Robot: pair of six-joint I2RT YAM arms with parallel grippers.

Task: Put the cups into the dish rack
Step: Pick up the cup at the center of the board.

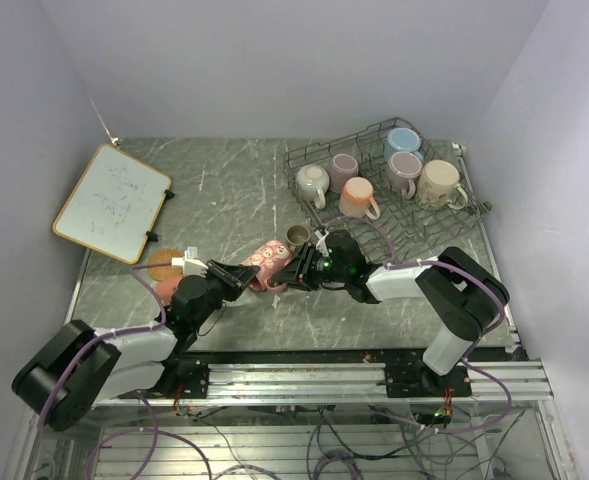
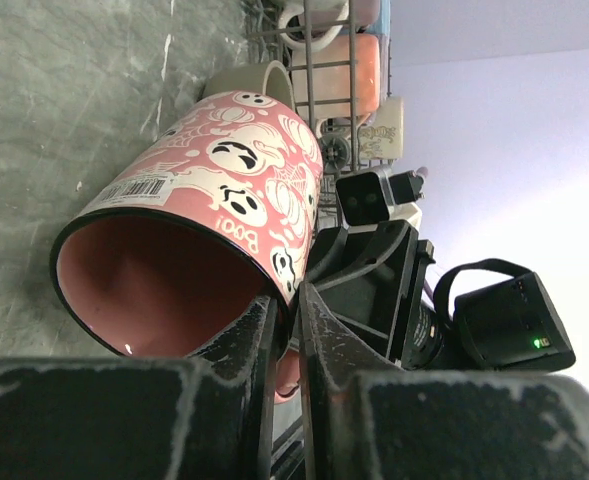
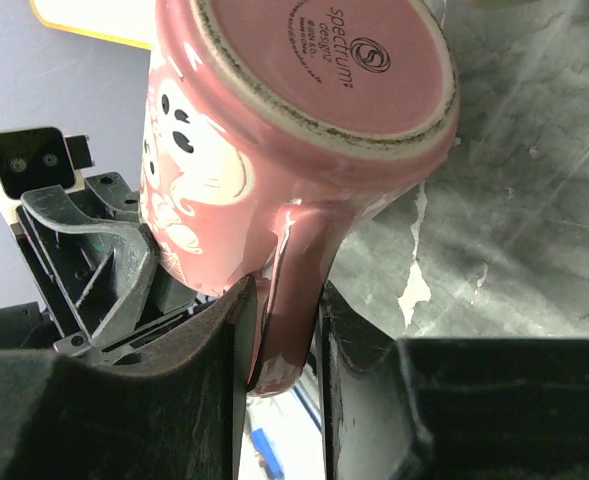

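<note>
Looking down, we find the pink mug [image 1: 269,262] on its side at the near middle of the table [image 1: 234,190], caught between both arms. It is glossy glazed ceramic, round-bodied, printed with white ghosts, black along the lip. Its mouth faces left, and its flat unglazed foot ring faces right. The left claw [image 1: 242,275] is clamped on the mug's wall at the lip, one black finger inside and one outside. The right claw [image 1: 296,272] is closed on the looped handle, a finger pressed to either side. Whether the mug touches the veined grey stone-look tabletop, we cannot tell.

Just beyond it stands a small olive cup [image 1: 297,235], upright. At far right sits the rack [image 1: 404,215], a grey wire basket with thin upright prongs. It holds six smooth mugs: a white one, two mauve, one peach, one light blue and one cream. Away to the left lie a round cork coaster [image 1: 164,265] and a wood-framed whiteboard [image 1: 112,203].
</note>
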